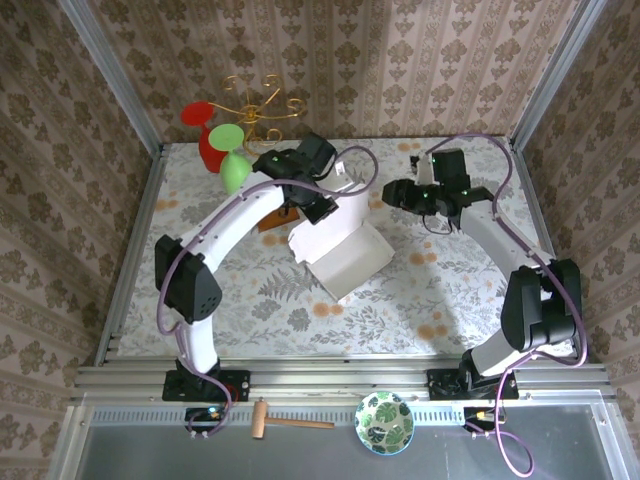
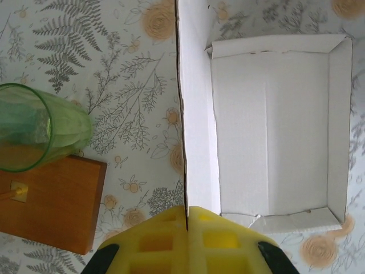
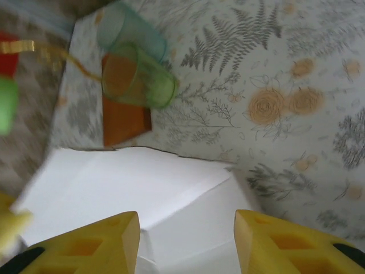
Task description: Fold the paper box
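Fingers of the left claw (image 2: pixel 187 221) are pressed together on the upright flap of the paper box (image 2: pixel 274 131), pinching the thin cardboard edge-on between the yellow pads. In the top view this left claw (image 1: pixel 318 205) sits at the box's far-left side, over the raised flap.

The right claw (image 3: pixel 185 231) has its two yellow fingers (image 3: pixel 274 242) standing well apart with nothing gripped; white cardboard shows below the gap. From above, the right claw (image 1: pixel 392 192) hangs just beside the box's far-right corner, apart from it.

The paper box (image 1: pixel 345 255) lies near the middle of the bench (image 1: pixel 250 300), a little toward the far edge. It is a shallow open tray with low walls raised on the other three sides, turned at an angle to the bench edges.

Just left of the held flap stand a tilted green cup (image 2: pixel 34 128) and a wooden base (image 2: pixel 51 205). The base belongs to a gold wire stand (image 1: pixel 255 105) near the far-left corner.
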### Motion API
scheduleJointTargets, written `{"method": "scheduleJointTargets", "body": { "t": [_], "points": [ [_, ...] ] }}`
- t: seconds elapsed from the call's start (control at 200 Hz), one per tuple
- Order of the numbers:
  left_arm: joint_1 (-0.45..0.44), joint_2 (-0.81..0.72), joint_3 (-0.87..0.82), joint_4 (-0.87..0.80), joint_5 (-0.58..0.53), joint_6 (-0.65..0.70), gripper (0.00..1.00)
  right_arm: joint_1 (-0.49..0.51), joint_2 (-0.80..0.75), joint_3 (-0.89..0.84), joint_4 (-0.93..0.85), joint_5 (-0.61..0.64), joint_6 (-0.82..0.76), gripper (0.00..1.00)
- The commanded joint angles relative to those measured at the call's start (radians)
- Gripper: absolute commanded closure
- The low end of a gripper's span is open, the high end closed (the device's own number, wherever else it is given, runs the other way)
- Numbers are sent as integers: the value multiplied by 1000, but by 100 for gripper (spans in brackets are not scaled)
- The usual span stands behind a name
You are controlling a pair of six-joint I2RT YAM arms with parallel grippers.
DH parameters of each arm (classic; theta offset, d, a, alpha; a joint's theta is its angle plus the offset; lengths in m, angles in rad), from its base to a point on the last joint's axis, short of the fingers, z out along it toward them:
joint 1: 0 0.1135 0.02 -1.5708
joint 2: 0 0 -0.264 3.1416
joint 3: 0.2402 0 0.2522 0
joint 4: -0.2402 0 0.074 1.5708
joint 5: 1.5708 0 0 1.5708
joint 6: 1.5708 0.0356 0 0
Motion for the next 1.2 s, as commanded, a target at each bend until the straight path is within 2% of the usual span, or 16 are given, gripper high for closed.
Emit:
{"method": "scheduleJointTargets", "body": {
  "t": [0.0,0.11,0.185,0.325,0.535,0.705,0.845,1.085,1.195],
  "points": [
    [34,-63,-35,7,90,173,100,-5,6,-53,71,-102,-456,53],
    [63,-97,-79,30,138,222,100,-1,2,-103,155,-139,-530,51],
    [70,-101,-96,35,154,244,100,13,2,-115,168,-111,-582,50],
    [69,-107,-114,55,198,262,100,39,26,-87,148,-77,-643,49],
    [68,-94,-107,49,207,283,100,96,90,-14,102,-54,-724,49],
    [64,-88,-96,51,207,278,100,104,104,7,102,-44,-724,52],
    [58,-84,-99,55,202,273,100,112,117,24,89,-37,-730,58],
    [55,-78,-90,67,181,256,100,120,112,32,72,-19,-735,79],
    [55,-75,-87,72,170,242,100,125,102,25,69,-8,-735,84]
  ]
}}
